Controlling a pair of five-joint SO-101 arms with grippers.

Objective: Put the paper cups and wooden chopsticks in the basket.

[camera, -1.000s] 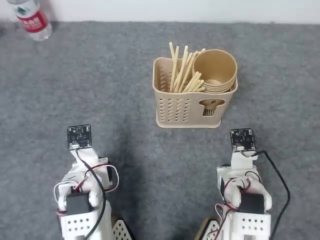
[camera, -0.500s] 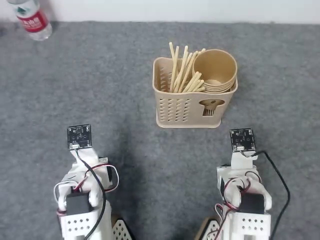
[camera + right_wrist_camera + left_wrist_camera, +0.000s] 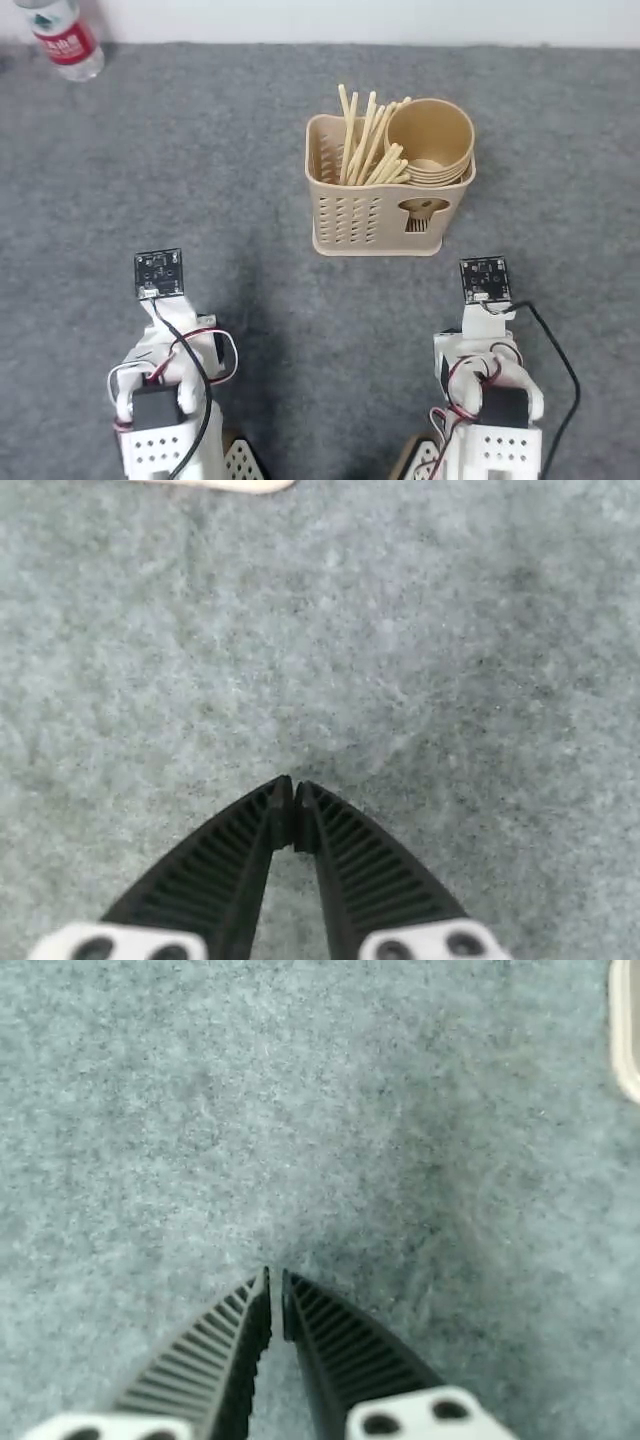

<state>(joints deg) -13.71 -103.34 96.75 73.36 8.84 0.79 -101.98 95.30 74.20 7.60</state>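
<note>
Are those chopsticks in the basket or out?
In: the wooden chopsticks stand inside the basket, beside the stacked paper cups.

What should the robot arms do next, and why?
I'd guess no further move is needed. The paper cups and wooden chopsticks already stand in the basket. The left gripper and right gripper are both shut, holding nothing, over the grey mat back from the basket.
</note>
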